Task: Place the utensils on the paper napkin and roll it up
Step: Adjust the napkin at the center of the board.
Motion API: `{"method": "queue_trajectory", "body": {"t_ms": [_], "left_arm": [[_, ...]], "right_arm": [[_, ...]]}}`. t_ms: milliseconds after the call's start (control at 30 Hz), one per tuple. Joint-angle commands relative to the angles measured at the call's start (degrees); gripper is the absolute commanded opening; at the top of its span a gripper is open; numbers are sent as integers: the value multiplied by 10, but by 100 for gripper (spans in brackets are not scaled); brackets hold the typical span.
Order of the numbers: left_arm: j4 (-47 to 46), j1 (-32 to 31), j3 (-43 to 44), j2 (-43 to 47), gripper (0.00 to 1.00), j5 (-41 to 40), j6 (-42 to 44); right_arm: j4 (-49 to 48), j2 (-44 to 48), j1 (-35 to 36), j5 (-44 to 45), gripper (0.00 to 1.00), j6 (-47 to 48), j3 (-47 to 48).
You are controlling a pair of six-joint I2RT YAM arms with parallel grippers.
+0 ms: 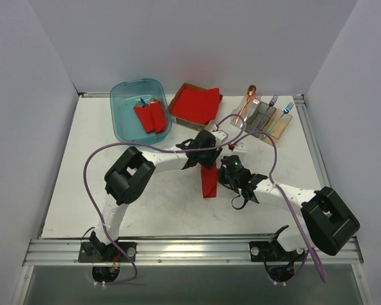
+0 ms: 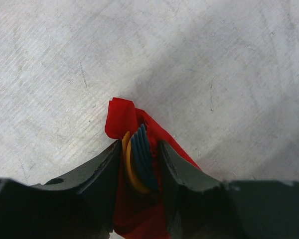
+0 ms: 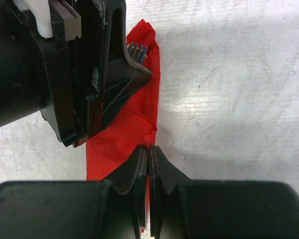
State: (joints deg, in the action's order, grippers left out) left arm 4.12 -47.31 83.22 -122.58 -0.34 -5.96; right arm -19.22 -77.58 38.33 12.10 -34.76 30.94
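The red paper napkin lies mid-table as a narrow wrapped bundle. In the left wrist view my left gripper straddles one end of it, both fingers pressed against the red paper. Blue fork tines and an orange-yellow spoon edge poke out of that end between the jaws. My right gripper is shut, pinching a folded edge of the napkin partway along the bundle. The left gripper's finger sits just beyond it, with the fork tines showing at the far end.
A teal bin at the back left holds short red rolled bundles. A cardboard box with a red napkin stack stands beside it. A clear rack at the back right holds a spoon and forks. Purple cables loop over both arms.
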Motion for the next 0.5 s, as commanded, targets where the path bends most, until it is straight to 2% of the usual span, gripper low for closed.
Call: {"method": "queue_trajectory", "body": {"t_ms": [0,333,467], "left_arm": [[12,-12,-23,0,44,34,55],[8,-12,-24,-10,42,31,59],[5,-12,-23,-10,43,37,76]], "right_arm": [[-13,-6,-19,-26,0,29,28],[5,46,-47,-19,0,22,3],[0,33,-61,-30,0,26,-4]]}}
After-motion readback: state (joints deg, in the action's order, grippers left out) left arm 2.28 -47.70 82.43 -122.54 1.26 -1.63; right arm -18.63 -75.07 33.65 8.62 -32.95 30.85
